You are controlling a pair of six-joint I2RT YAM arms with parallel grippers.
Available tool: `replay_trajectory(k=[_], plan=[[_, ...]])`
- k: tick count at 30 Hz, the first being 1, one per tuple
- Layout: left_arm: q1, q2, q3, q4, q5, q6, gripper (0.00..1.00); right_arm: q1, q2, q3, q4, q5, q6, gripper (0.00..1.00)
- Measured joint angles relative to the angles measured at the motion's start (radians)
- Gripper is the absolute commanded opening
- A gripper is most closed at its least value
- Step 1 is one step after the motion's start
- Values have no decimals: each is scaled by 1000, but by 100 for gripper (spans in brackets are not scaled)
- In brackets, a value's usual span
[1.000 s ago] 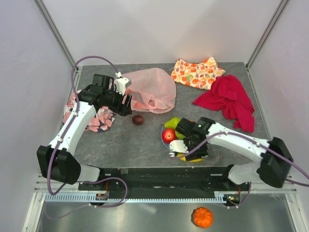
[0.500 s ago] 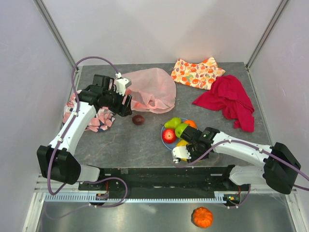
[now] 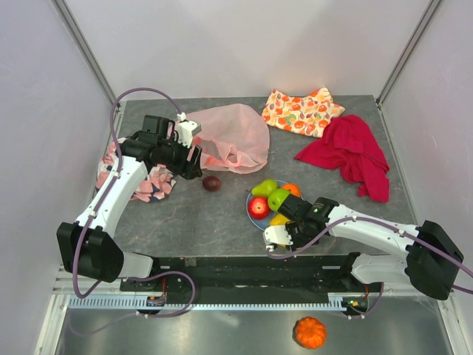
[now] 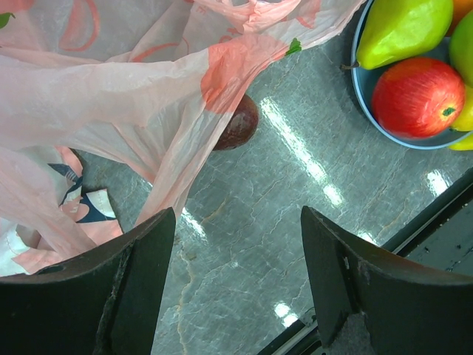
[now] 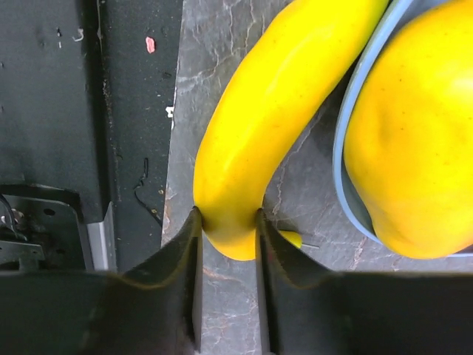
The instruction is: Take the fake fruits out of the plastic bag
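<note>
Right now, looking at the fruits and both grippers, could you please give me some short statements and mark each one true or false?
1. The right gripper is shut on the yellow banana. True.
2. The dark purple fruit lies in the blue plate. False: it lies on the table, between the plastic bag and the plate.
3. The left gripper is open, its fingers wide apart. True.
4. The red apple is inside the plastic bag. False: it sits in the blue plate, beside the green pear.
</note>
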Motion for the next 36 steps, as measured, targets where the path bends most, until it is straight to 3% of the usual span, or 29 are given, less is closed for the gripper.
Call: replay_trajectory(k=[6,10,15,23,26,27,30,36], plan=[[0,0,0,0,1,0,76,0,-71,27,-54,-18,-6,12],[0,0,0,1,2,-1,76,0,-113,174,-124,-45,-22,12],[0,0,0,1,2,-1,76,0,-68,313,-122,-54,-35,12],[0,0,2,1,2,-2,76,0,43,329,-127,-41,-70,13],[0,0,2,1,2,-2,76,0,42,329,-138,-37,-74,28],[0,0,2,1,2,-2,76,0,41,329,-141,-38,-71,38],[0,0,2,2,2,-5,79,0,22,330,-151,-65,-59,52],[0,0,10,1,-8,-38,85,21,13,337,-156,-210,47,59]])
